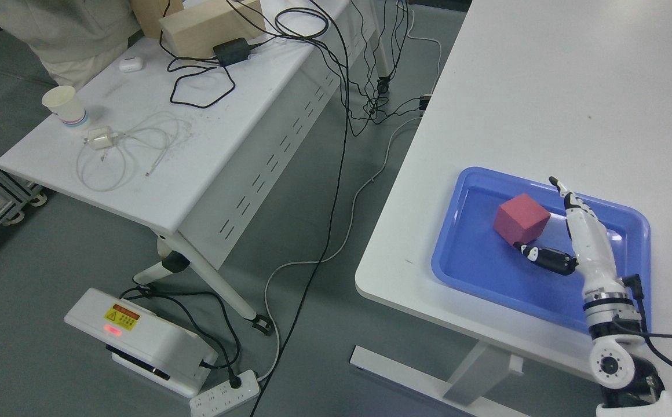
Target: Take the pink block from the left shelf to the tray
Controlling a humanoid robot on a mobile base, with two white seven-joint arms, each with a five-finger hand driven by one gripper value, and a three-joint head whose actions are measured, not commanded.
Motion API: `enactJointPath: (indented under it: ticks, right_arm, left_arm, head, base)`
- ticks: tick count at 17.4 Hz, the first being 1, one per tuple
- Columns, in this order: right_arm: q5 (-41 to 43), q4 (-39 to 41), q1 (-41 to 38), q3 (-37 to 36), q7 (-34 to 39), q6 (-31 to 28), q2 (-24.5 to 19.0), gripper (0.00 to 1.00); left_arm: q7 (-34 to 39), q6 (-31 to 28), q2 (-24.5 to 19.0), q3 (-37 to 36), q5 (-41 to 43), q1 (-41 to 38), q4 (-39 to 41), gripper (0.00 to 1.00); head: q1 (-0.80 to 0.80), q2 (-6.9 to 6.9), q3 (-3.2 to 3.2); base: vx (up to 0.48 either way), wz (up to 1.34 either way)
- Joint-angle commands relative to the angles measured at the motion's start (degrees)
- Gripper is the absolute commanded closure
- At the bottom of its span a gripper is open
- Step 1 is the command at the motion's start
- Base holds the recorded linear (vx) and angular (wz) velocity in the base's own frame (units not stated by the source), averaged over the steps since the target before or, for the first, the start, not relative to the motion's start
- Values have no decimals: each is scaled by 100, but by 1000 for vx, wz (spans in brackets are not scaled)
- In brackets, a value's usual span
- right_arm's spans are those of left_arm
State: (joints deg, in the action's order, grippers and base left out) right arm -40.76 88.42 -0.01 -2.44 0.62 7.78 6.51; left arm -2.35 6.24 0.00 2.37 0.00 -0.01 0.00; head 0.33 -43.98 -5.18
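Though the block (521, 218) already sits in the tray (475, 260) near the tabletop's (544, 87) front edge, it looks light, stiff and matte; opposite flat faces suit gripping. The right hand (573, 237) rests beside it, fingers (565, 197) spread, holding nothing.

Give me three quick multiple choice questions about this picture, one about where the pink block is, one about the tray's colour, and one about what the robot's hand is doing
1. Where is the pink block?
A. On a shelf
B. In the tray
C. On the floor

2. What colour is the tray?
A. Blue
B. Green
C. White

3. What state is the right hand in?
A. Clenched around the block
B. Out of view
C. Open beside the block

Answers:
1. B, the block sits on the tray's floor.
2. A, its rim and base are blue.
3. C, the fingers are spread and hold nothing; whether the thumb touches the block is unclear.
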Motion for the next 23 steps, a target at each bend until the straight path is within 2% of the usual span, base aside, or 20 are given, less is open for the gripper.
enactJointPath:
  ticks: [1, 2, 4, 5, 7, 14, 23]
  right_arm:
    - [1500, 9, 36, -476, 255, -39, 25, 1]
    - [1788, 0, 36, -642, 255, -39, 17, 1]
    - [2971, -9, 36, -767, 272, -127, 8, 1]
    - [3317, 0, 36, -776, 272, -354, -18, 0]
    - [3373, 0, 80, -837, 281, -724, -54, 0]
    - [3417, 9, 36, -978, 290, -751, -54, 0]
    - [3426, 9, -51, -934, 325, -751, -238, 0]
  left_arm:
    - [-2, 0, -100, 0, 9, 133, 100, 0]
    - [-2, 0, -100, 0, 9, 133, 100, 0]
    - [-2, 0, -100, 0, 9, 133, 100, 0]
    - [-2, 0, -100, 0, 9, 133, 100, 0]
    - [-2, 0, -100, 0, 9, 133, 100, 0]
    - [-2, 0, -100, 0, 9, 133, 100, 0]
    - [-2, 0, -100, 0, 9, 133, 100, 0]
  head:
    - [0, 0, 0]
    - [0, 0, 0]
    - [0, 0, 0]
    - [0, 0, 0]
    - [0, 0, 0]
    - [0, 0, 0]
    - [0, 0, 0]
  base:
    - [-14, 0]
    - [0, 0]
    - [7, 0]
    - [15, 0]
    - [6, -21]
    - [-69, -53]
    - [-190, -22]
